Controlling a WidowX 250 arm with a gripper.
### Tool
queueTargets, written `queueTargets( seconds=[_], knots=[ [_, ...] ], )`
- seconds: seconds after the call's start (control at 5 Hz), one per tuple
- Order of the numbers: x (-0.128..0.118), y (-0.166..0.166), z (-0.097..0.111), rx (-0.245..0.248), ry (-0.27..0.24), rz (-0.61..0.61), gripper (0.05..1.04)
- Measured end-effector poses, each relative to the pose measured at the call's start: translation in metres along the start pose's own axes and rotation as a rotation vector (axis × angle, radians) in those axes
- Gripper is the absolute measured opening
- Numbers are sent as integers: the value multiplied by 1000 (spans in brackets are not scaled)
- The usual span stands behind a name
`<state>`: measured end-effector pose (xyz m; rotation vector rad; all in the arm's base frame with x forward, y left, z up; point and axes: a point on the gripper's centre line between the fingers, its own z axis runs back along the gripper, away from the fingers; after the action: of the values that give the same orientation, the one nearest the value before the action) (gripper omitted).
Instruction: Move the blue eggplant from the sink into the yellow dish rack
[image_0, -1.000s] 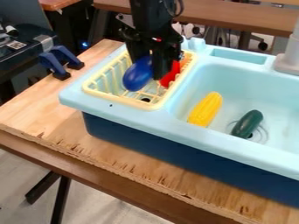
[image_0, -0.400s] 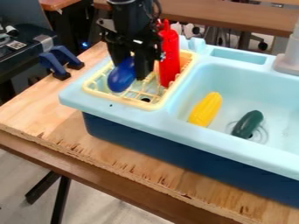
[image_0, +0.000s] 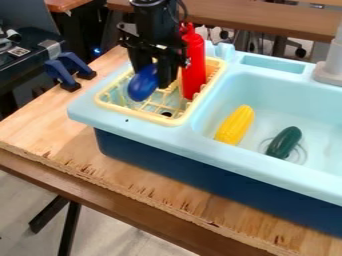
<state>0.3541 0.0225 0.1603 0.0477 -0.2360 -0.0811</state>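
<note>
Over the left part of the yellow dish rack (image_0: 165, 120), the black gripper (image_0: 153, 80) hangs down, shut on a smooth blue rounded object (image_0: 143, 83). The blue object is tilted and partly hidden by the finger at its right. Just right of the gripper a red bottle (image_0: 194, 64) stands upright in the rack. In the sink basin (image_0: 274, 95) lie a yellow corn cob (image_0: 235, 125) and, to its right, a dark green oval object (image_0: 284, 142).
The light blue toy sink (image_0: 133, 120) stands on a wooden table (image_0: 47, 125). A grey faucet base (image_0: 329, 72) rises at its right rear. Blue clamps (image_0: 61, 75) grip the table's back left edge.
My gripper has shifted left with the blue object, then slightly back right and up in the latest stretch. The red bottle, mostly hidden behind it earlier, is now in plain sight.
</note>
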Motion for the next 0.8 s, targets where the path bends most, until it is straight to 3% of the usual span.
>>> queueTargets(
  seconds=[0.4, 0.6, 0.8],
  knots=[
    [24, -2, -15, 1, 29, -6, 619],
    [19, -4, -30, -4, 99, -2, 619],
    [15, -5, -30, -6, 127, 7, 619]
  ],
)
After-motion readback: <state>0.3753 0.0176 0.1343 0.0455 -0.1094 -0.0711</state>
